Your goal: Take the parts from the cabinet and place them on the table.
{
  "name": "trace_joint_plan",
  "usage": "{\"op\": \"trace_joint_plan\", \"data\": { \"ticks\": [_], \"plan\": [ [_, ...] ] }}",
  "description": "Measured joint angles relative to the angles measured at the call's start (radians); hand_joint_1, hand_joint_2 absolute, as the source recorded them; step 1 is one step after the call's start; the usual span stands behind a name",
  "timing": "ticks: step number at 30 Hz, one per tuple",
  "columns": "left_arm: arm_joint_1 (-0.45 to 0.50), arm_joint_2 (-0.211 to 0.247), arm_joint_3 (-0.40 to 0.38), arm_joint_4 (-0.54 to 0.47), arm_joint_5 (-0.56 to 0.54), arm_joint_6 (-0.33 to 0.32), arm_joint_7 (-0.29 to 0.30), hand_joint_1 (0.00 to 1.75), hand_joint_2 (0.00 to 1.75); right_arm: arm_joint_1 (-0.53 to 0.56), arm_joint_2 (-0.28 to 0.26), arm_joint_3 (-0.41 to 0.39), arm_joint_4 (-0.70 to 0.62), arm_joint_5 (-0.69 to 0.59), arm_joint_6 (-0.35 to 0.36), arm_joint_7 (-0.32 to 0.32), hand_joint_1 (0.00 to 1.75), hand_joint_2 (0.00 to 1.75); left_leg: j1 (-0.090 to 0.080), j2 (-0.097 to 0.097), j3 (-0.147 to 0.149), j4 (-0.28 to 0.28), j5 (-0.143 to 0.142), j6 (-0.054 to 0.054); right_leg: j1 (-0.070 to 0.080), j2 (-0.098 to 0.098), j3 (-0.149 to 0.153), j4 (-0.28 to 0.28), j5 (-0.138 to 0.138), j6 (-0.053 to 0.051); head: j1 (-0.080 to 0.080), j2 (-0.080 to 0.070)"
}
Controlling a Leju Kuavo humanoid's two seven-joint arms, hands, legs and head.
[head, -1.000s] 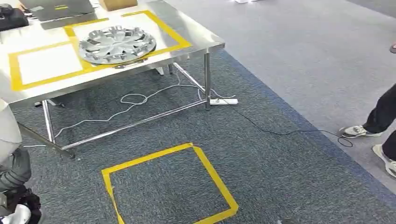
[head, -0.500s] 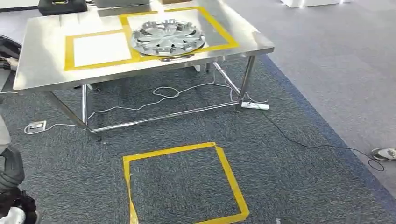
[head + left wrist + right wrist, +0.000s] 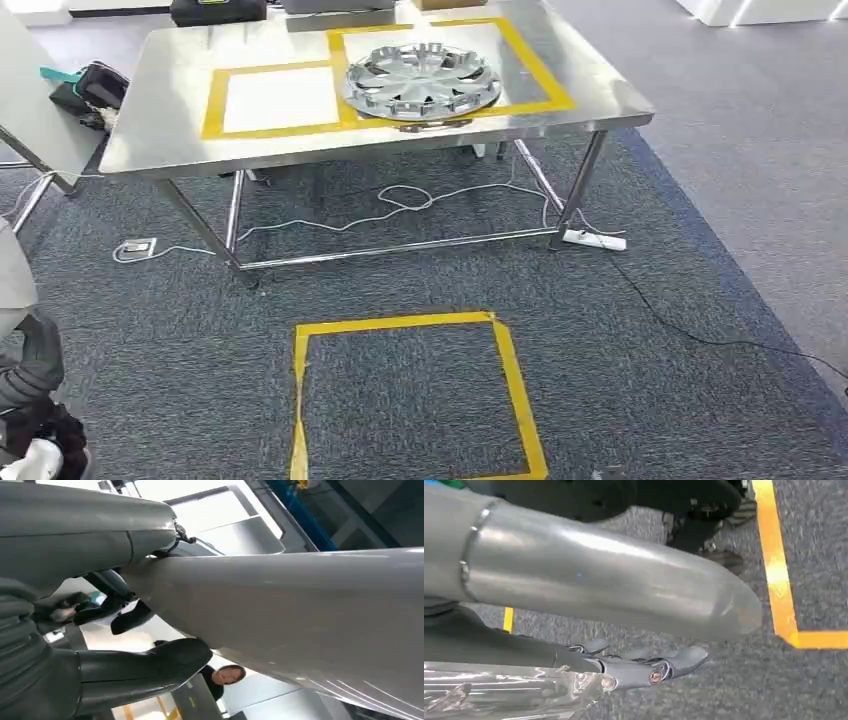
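Left hand (image 3: 75,650), seen from its wrist camera: my thick grey thumb (image 3: 150,665) lies stretched out close under a large smooth silver-grey surface (image 3: 300,620), with darker fingers (image 3: 107,607) curled on the far side of it. I cannot tell whether the hand grips anything, nor what that surface is. A person (image 3: 222,677) in dark clothing is visible beyond the thumb.

Right hand (image 3: 624,667), seen from its wrist camera: my dark fingers (image 3: 676,659) lie straight and side by side above grey carpet (image 3: 814,555), next to a crinkled, shiny clear film (image 3: 499,690). I cannot tell whether they hold it. My rounded grey thumb (image 3: 599,575) crosses above them, and yellow floor tape (image 3: 776,575) runs along the carpet.

Head view: the silver wheel cover (image 3: 422,80) lies flat on the steel table (image 3: 170,150), inside the right-hand of two yellow taped rectangles (image 3: 212,105), its near rim overlapping the tape at the table's front edge. The left-hand rectangle holds a white sheet (image 3: 280,98). Under the table a white cable (image 3: 400,200) loops across the carpet to a power strip (image 3: 594,240) beside the right front leg. A yellow taped square (image 3: 510,380) marks the floor in front of the table. A black bag (image 3: 92,88) sits off the table's left end.
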Motion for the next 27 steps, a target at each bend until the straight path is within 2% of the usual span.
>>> {"op": "trace_joint_plan", "data": {
  "ticks": [1,2,3,4,5,6,7,9,10,11,12,13,17,24,27],
  "plan": [
    [-0.004,0.001,0.000,0.000,0.000,0.000,0.000,1.75,1.75,0.001,0.000,0.000,0.000,0.000,0.000,-0.001,0.00,0.00,-0.001,0.025,-0.021,0.044,-0.033,-0.004,0.000,-0.003,-0.001,0.000,0.000,-0.006,-0.007,0.000],
    [-0.008,0.001,0.000,0.000,0.000,0.000,0.000,1.75,1.75,0.002,-0.001,-0.001,0.000,0.000,-0.002,-0.001,0.00,0.00,0.000,0.039,-0.055,0.119,-0.074,-0.008,0.000,-0.007,-0.003,0.000,0.001,-0.007,-0.006,0.000],
    [-0.007,0.001,-0.001,0.000,0.000,0.000,0.000,1.75,1.75,0.004,-0.001,-0.002,0.000,0.000,-0.002,-0.001,0.00,0.00,0.001,0.045,-0.098,0.209,-0.115,-0.011,0.001,-0.012,-0.004,0.000,0.000,-0.008,-0.006,0.000],
    [-0.006,0.001,-0.001,0.000,0.000,0.000,0.000,1.75,1.75,0.006,-0.001,-0.002,0.000,0.000,-0.002,0.000,0.00,0.00,0.001,0.046,-0.135,0.285,-0.142,-0.012,0.002,-0.018,-0.006,0.000,0.000,-0.009,-0.005,0.000],
    [-0.005,0.001,-0.001,0.000,0.000,0.000,0.000,1.75,1.75,0.007,-0.001,-0.003,0.000,0.000,-0.002,0.000,0.00,0.00,0.001,0.046,-0.150,0.313,-0.142,-0.012,0.002,-0.023,-0.006,0.000,0.000,-0.009,-0.006,0.000],
    [-0.006,0.001,-0.001,0.000,0.000,0.000,0.000,1.75,1.75,0.007,-0.001,-0.003,0.000,0.000,-0.002,0.000,0.00,0.00,0.001,0.046,-0.139,0.294,-0.120,-0.011,0.002,-0.027,-0.006,0.000,0.000,-0.008,-0.005,0.000],
    [-0.006,0.001,-0.001,0.000,0.000,0.000,0.000,1.75,1.75,0.006,-0.001,-0.003,0.000,0.000,0.000,0.000,0.00,0.00,0.001,0.046,-0.106,0.231,-0.079,-0.009,0.002,-0.029,-0.005,0.000,-0.001,-0.008,-0.006,0.000],
    [-0.006,0.001,-0.001,0.000,0.000,0.000,0.000,1.75,1.75,0.003,0.000,-0.003,0.000,0.000,0.000,0.000,0.00,0.00,0.001,0.054,-0.008,0.050,0.000,-0.002,0.002,-0.032,0.000,0.000,-0.003,-0.004,-0.006,0.000],
    [-0.007,0.001,-0.001,0.000,0.001,-0.002,0.000,1.75,1.75,0.003,0.000,-0.003,0.000,0.000,0.000,0.000,0.00,0.00,-0.003,0.064,0.019,-0.003,-0.007,0.000,0.010,-0.033,-0.001,0.003,-0.007,0.003,-0.006,0.000],
    [-0.007,0.001,-0.001,0.000,0.001,-0.005,0.000,1.75,1.75,0.003,-0.001,-0.003,0.000,0.000,0.000,0.000,0.00,0.00,0.000,0.059,0.020,-0.012,-0.006,0.005,0.011,-0.033,-0.005,0.006,-0.008,0.008,-0.003,0.000],
    [-0.004,0.001,-0.001,0.000,0.002,-0.013,0.000,1.75,1.75,0.003,-0.001,-0.003,0.000,0.000,0.000,0.000,0.00,0.00,0.002,0.058,0.019,-0.015,-0.002,-0.004,0.015,-0.033,-0.012,0.007,-0.011,-0.008,-0.002,0.000],
    [-0.003,0.001,0.000,0.000,0.003,-0.022,0.000,1.75,1.75,0.003,-0.001,-0.003,0.000,0.000,0.000,0.000,0.00,0.00,0.001,0.057,0.019,-0.015,-0.003,-0.003,0.015,-0.034,-0.014,0.005,-0.011,-0.018,-0.001,0.000],
    [-0.002,0.002,0.000,0.000,-0.001,-0.039,0.000,1.75,1.75,0.003,-0.001,-0.005,0.000,0.000,0.004,-0.011,0.00,0.00,-0.002,0.056,0.020,-0.015,-0.005,0.009,0.014,-0.035,-0.007,-0.010,-0.002,-0.004,-0.001,0.000],
    [-0.002,0.002,0.000,0.001,-0.003,-0.043,0.000,1.75,1.75,0.003,-0.001,-0.006,0.000,0.000,0.005,-0.017,0.00,0.00,-0.006,0.057,0.017,-0.013,-0.004,0.016,0.009,-0.035,0.003,-0.015,0.003,0.018,-0.002,0.000],
    [-0.002,0.003,0.000,0.002,-0.006,-0.046,0.000,1.75,1.75,0.003,-0.001,-0.007,0.000,-0.001,0.004,-0.020,0.00,0.00,-0.007,0.057,0.016,-0.012,-0.004,0.019,0.007,-0.035,0.003,-0.017,0.004,0.019,-0.002,0.000]
  ]
}}
